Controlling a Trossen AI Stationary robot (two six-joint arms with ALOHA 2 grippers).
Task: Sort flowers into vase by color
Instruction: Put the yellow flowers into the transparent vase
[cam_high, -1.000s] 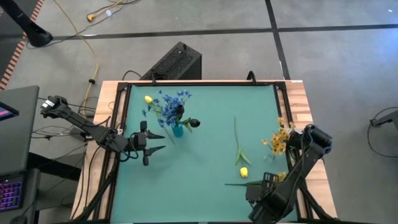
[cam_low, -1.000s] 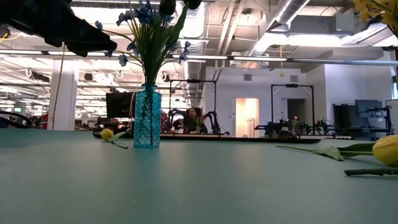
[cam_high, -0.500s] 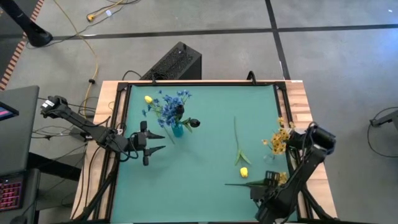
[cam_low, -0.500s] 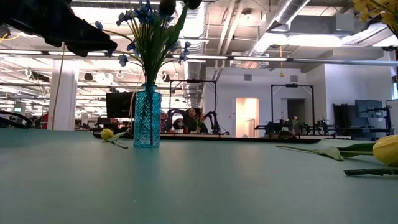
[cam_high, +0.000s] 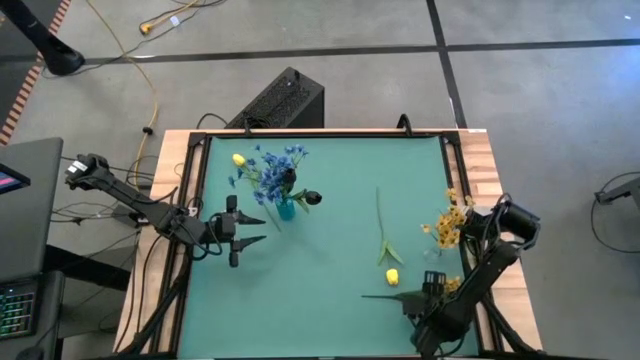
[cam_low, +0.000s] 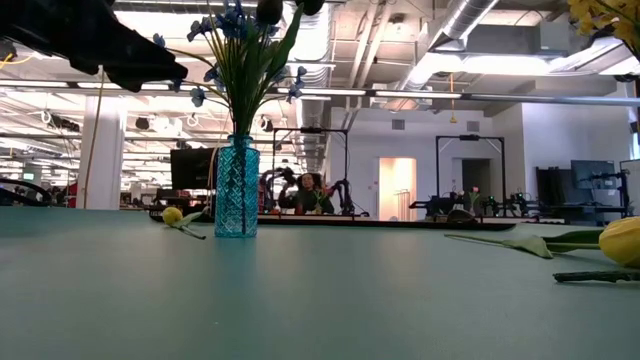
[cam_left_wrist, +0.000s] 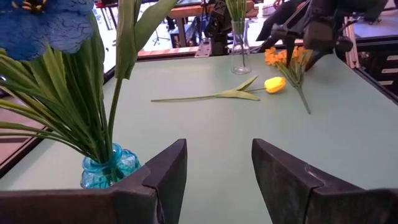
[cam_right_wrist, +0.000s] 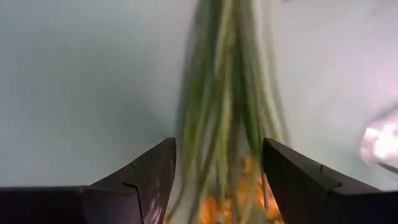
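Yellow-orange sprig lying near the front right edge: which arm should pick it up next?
The right. Its gripper already hangs over the yellow-orange sprig, fingers open on either side of the stems. The left gripper waits open beside the blue vase, across the table.

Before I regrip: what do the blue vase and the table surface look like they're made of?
The blue vase looks like clear tinted glass, though clear plastic is possible: a faceted diamond pattern, with stems visible through it. The table surface looks like a matte green mat, with no glare; its exact material is unclear.

no readable text or labels
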